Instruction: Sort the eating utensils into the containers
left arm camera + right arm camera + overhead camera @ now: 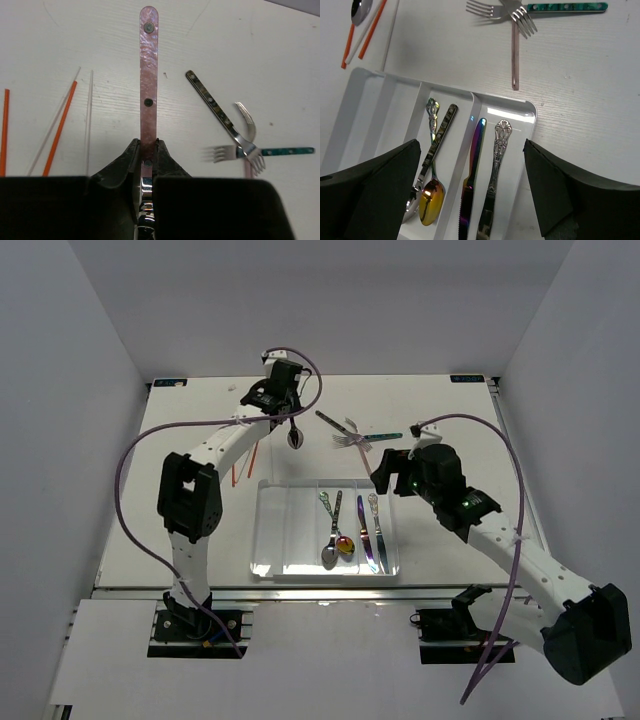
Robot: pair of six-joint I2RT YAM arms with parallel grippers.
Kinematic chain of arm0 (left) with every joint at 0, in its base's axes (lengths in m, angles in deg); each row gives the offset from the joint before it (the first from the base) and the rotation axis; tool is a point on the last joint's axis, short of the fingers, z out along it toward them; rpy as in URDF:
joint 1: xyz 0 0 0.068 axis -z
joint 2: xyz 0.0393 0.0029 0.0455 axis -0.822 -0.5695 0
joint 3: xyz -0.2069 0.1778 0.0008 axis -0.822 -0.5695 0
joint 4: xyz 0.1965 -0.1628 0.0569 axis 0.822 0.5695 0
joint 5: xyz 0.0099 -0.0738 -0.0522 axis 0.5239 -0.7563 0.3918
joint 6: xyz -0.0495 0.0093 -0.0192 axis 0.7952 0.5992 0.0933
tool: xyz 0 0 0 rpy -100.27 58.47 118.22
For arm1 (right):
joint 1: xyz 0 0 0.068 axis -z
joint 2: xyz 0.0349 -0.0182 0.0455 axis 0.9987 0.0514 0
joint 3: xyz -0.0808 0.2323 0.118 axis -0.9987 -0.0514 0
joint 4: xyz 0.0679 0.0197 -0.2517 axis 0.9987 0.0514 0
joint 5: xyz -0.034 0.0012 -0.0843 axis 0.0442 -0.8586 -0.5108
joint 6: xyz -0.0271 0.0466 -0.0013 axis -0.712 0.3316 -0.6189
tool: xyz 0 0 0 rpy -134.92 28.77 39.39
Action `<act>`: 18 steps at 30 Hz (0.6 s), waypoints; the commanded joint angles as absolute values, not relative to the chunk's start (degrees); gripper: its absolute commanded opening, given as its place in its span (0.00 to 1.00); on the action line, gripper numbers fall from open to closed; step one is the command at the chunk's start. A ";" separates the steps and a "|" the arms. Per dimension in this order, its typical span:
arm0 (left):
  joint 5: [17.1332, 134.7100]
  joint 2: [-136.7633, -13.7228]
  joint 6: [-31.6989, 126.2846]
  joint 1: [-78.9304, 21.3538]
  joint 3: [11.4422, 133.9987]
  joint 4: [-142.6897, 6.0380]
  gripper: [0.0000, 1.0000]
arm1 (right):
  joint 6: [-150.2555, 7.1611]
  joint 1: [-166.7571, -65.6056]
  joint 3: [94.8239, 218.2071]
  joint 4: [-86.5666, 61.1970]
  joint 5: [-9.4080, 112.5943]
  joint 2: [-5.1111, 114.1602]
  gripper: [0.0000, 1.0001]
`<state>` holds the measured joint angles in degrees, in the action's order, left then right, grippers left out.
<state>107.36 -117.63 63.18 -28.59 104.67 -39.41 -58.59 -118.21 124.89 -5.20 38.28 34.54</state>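
My left gripper (283, 400) is shut on a pink-handled spoon (149, 75) and holds it above the table at the far left-centre; its bowl (296, 437) hangs toward the tray. My right gripper (385, 468) is open and empty over the far right end of the clear tray (290, 540). In the right wrist view two spoons (432, 165) lie in the third compartment and two knives (487, 170) in the fourth. Three forks (355, 435) lie crossed on the table behind the tray. Two red-orange chopsticks (60, 127) lie left of the held spoon.
The tray's two left compartments (370, 115) hold nothing. A teal-handled fork (565, 7) and a pink-handled fork (515, 55) lie just beyond the tray's far right corner. White walls stand on both sides of the table.
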 commanded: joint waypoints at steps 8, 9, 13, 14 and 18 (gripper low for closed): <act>102.54 -99.51 78.51 -22.78 88.54 -40.47 0.00 | -56.39 -117.55 126.67 -2.21 30.07 27.15 0.89; 103.16 -98.90 79.21 -21.72 86.27 -40.47 0.00 | -56.56 -117.55 127.11 -1.07 29.37 26.36 0.89; 108.08 -96.52 82.29 -15.66 80.47 -41.08 0.00 | -56.92 -117.46 126.59 0.60 28.31 23.99 0.89; 108.00 -96.26 84.21 -13.91 78.88 -42.30 0.00 | -56.92 -117.46 126.32 0.78 28.05 23.37 0.89; 105.46 -95.81 88.62 -10.12 71.67 -47.58 0.00 | -56.83 -117.46 125.44 1.40 28.04 23.01 0.89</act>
